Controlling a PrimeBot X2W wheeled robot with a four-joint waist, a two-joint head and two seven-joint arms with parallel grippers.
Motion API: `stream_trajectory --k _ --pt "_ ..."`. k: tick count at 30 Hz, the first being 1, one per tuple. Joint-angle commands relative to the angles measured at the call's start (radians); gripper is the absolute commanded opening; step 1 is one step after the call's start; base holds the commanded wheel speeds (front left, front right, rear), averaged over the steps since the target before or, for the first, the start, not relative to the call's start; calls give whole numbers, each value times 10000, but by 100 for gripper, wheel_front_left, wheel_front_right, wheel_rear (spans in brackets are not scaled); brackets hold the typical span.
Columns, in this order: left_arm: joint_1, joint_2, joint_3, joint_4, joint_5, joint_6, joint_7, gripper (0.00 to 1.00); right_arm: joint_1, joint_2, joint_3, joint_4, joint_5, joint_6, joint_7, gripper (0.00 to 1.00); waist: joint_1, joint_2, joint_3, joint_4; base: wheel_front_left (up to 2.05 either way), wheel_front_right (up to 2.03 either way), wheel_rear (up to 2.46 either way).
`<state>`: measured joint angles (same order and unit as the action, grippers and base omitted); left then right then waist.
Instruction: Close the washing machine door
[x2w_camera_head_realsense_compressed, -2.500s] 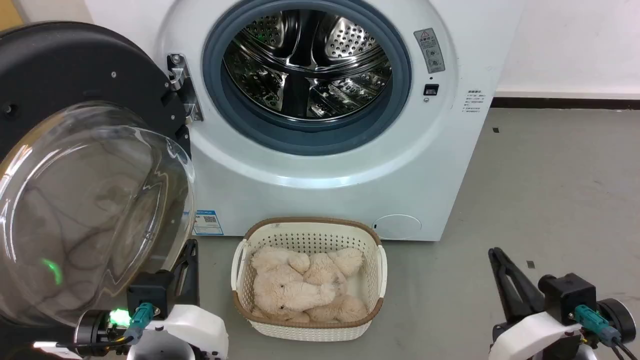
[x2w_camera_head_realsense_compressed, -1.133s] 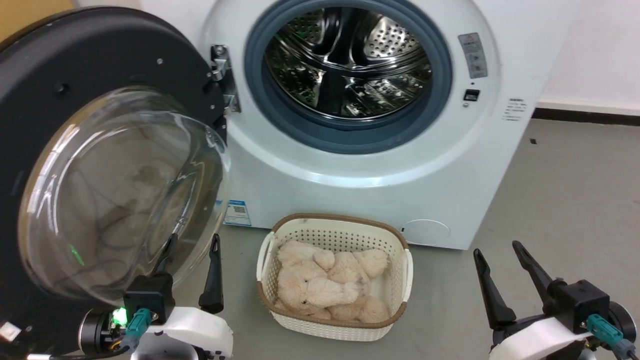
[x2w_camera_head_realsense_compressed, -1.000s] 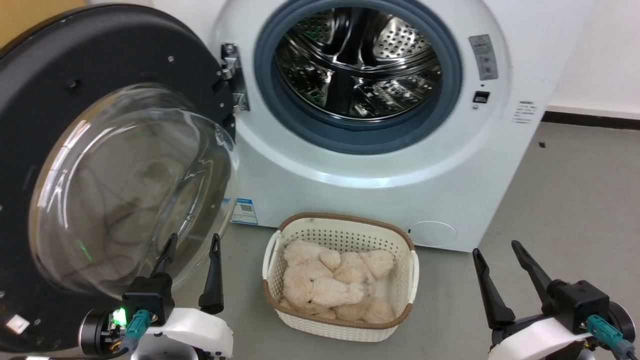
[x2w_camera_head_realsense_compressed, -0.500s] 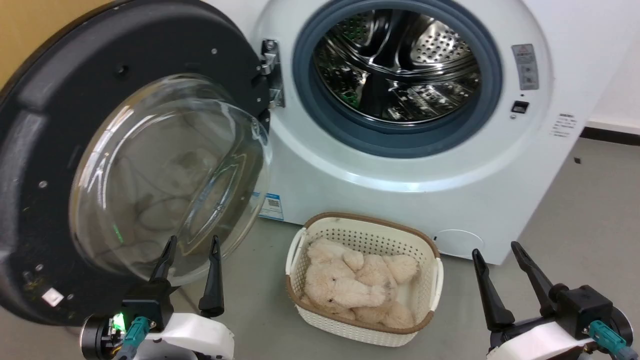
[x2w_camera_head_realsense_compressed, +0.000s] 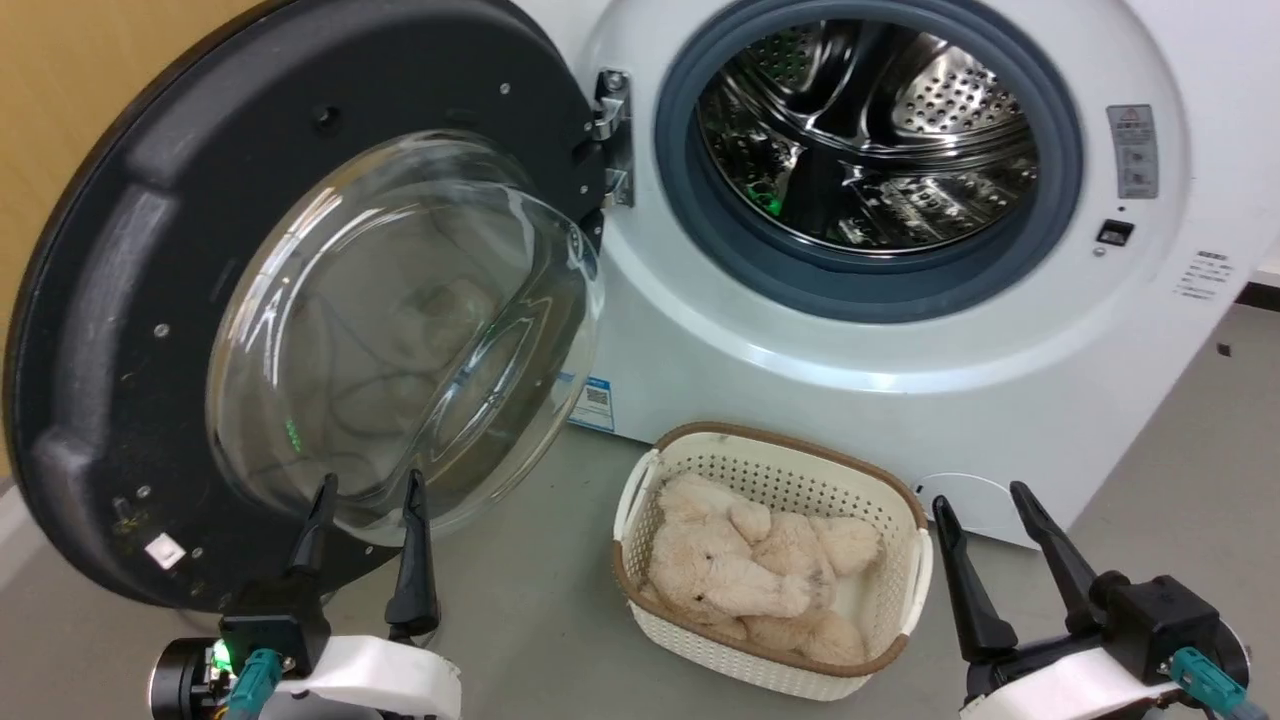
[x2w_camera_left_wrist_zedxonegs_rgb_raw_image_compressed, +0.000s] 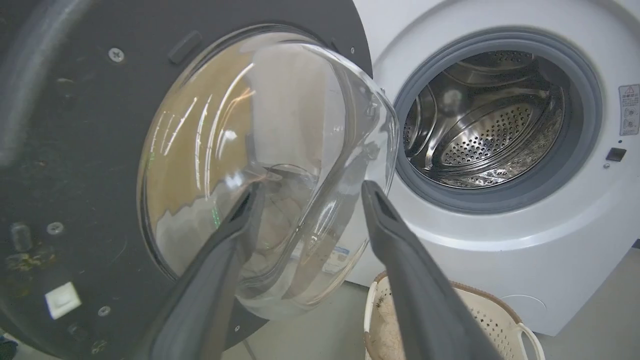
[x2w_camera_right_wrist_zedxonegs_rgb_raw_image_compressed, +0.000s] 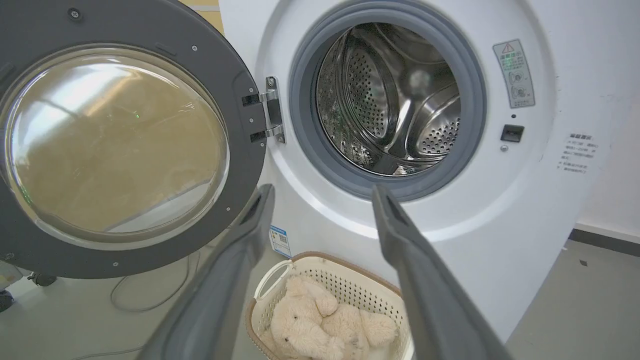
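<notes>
Ahead of the left gripper (x2w_camera_head_realsense_compressed: 368, 484), spread wide and empty, the hazard is the glass bowl (x2w_camera_head_realsense_compressed: 400, 330). A push on that slick curve could send the fingertips skidding off, or wedge one past the bowl's edge. The washing machine door (x2w_camera_head_realsense_compressed: 120, 300) stands swung wide open, its bowl just beyond the fingertips; contact cannot be told. The washing machine (x2w_camera_head_realsense_compressed: 800, 340) lies off to that gripper's right. The right gripper (x2w_camera_head_realsense_compressed: 980, 497), also spread and empty, hangs well apart from the door.
</notes>
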<state>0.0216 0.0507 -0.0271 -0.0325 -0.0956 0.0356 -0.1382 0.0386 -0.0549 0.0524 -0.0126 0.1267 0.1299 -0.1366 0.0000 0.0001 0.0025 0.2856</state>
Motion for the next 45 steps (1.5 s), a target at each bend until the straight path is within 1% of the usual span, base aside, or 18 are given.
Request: stream_trajectory --k 1,35,36,45 --pt "133 -3 19 -95 -97 72 -113 100 -1 -27 79 14 108 5 -129 100 0 -1 25 118 0 0 0" --pt "510 -4 25 -668 -622 495 -802 100 -291 -312 877 257 941 7 -818 100 0 -1 245 1605 0 0 0" --pt "585 -4 44 -747 -692 550 -907 100 -351 -337 987 303 1076 7 -922 100 0 -1 263 1829 0 0 0" --pt "650 -5 66 -878 -789 652 -1095 100 -415 -380 1181 379 1300 7 -1110 100 0 -1 286 2217 0 0 0"
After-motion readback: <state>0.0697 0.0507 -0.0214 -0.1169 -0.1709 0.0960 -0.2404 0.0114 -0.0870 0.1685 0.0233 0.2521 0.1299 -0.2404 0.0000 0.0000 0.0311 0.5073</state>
